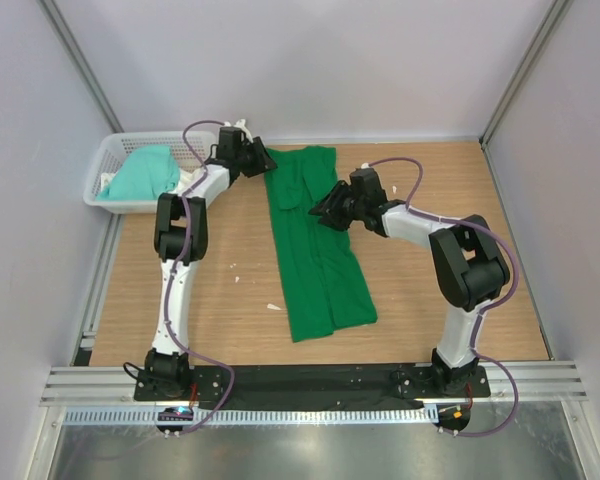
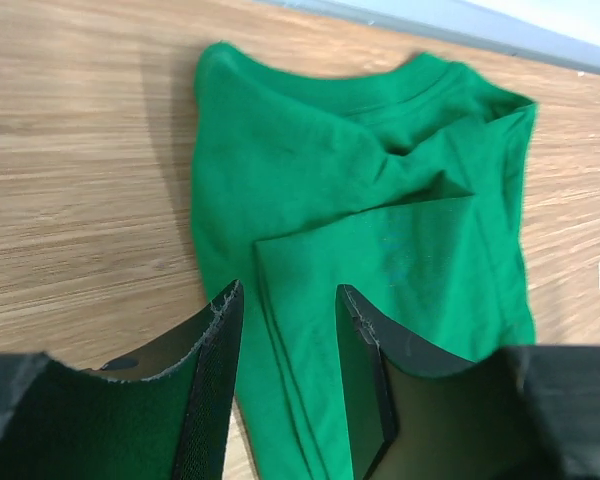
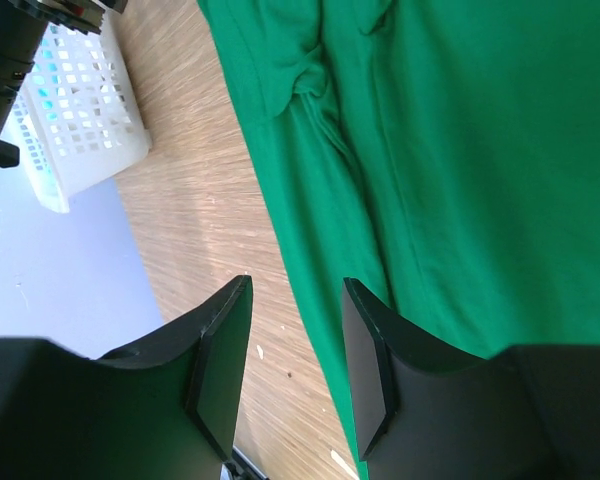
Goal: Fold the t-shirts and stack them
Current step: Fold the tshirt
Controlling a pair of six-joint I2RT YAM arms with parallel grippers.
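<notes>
Left fingers (image 2: 215, 400) and right fingers (image 3: 220, 350) hang parted, empty, over the green t-shirt (image 1: 315, 250). Only overhead plainly shows the mint t-shirt (image 1: 145, 172) in the basket (image 1: 105, 160).

Large t-shirt (image 1: 315, 250): solid deep emerald green, with the collar in the same shade. Second t-shirt (image 1: 145, 172): plain pale mint-teal. Basket (image 1: 98, 175): white, with a lattice of small square holes. Table (image 1: 430, 170): light brown wood grain with a few white flecks. Left arm (image 1: 175, 290) and right arm (image 1: 412, 222): white links, black joints. Cables (image 1: 202, 125): purple. Walls (image 1: 280, 60): pale grey.
</notes>
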